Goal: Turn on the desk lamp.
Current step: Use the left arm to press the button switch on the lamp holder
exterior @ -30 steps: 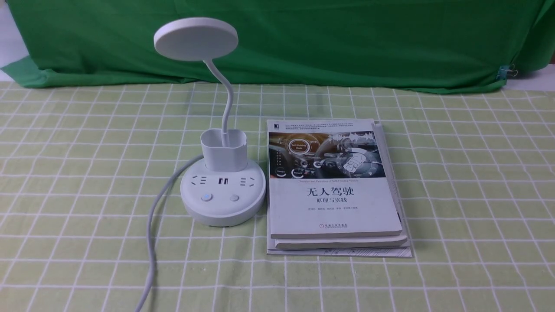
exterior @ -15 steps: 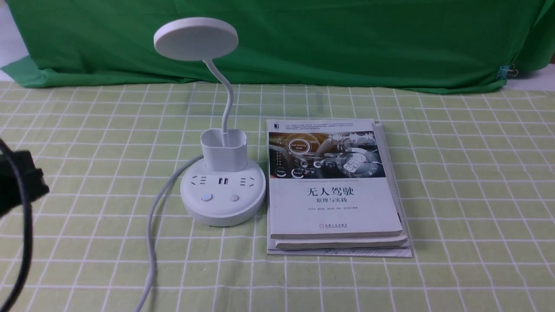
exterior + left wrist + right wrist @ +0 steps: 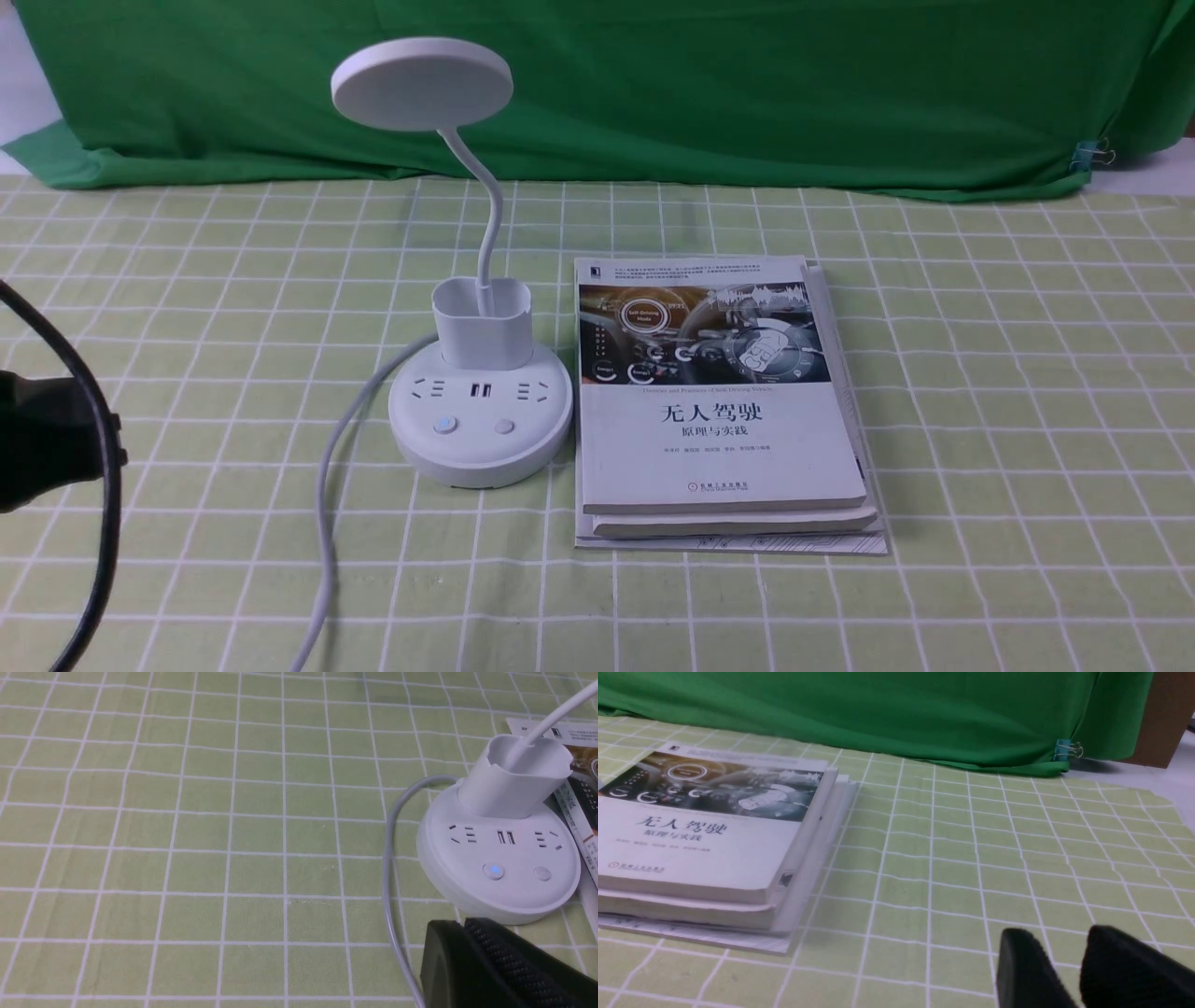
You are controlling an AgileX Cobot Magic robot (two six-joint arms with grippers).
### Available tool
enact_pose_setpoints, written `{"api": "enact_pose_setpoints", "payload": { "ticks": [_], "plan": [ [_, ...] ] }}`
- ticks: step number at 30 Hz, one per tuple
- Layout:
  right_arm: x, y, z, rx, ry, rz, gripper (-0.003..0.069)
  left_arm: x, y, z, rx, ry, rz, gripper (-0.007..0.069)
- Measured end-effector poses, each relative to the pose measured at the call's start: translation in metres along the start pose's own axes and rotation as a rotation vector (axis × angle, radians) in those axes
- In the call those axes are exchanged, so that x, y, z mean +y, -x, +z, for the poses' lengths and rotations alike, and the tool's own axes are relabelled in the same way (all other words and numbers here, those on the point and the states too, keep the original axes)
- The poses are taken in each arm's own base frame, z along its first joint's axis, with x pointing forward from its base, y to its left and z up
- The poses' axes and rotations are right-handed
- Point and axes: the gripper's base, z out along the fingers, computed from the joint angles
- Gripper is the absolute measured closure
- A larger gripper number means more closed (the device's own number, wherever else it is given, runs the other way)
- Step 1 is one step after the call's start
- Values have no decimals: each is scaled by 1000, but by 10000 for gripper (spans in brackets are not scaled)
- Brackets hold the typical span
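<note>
Desk lamp is being kept upright on the checked green cloth, left of centre in the front view. Its round white base is being placed by the camera just beside the left edge of the book stack (touching or not, cannot be told). The flat disc head is being held up by the bendy neck, which is being seated in the cup holder. Two buttons are being shown on the near part of the base: the left button is being lit blue, the right button is being seen as plain grey. Whether light is being given by the head cannot be told. The grey-white cord is being led from behind the base, round its left side, toward the near edge.

The left gripper is being held clenched, fingertips together, nothing being gripped. It is being kept above the cloth, apart from the buttons. Part of the left arm is being caught at the left edge of the front view, with a black cable being looped across it.

The right gripper is being held released, a gap being left between its fingers, nothing being grasped (tips blurred). A green curtain is being hung behind everything, a blue binder clip being fastened near its right end.
</note>
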Motion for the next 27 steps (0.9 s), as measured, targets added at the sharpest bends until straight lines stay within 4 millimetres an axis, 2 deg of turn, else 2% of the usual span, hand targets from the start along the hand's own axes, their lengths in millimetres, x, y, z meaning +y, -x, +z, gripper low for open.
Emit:
{"api": "enact_pose_setpoints", "payload": {
  "ticks": [27],
  "plan": [
    [0,0,0,0,0,0,415,0,3,-1,-20,0,0,606]
  ]
}}
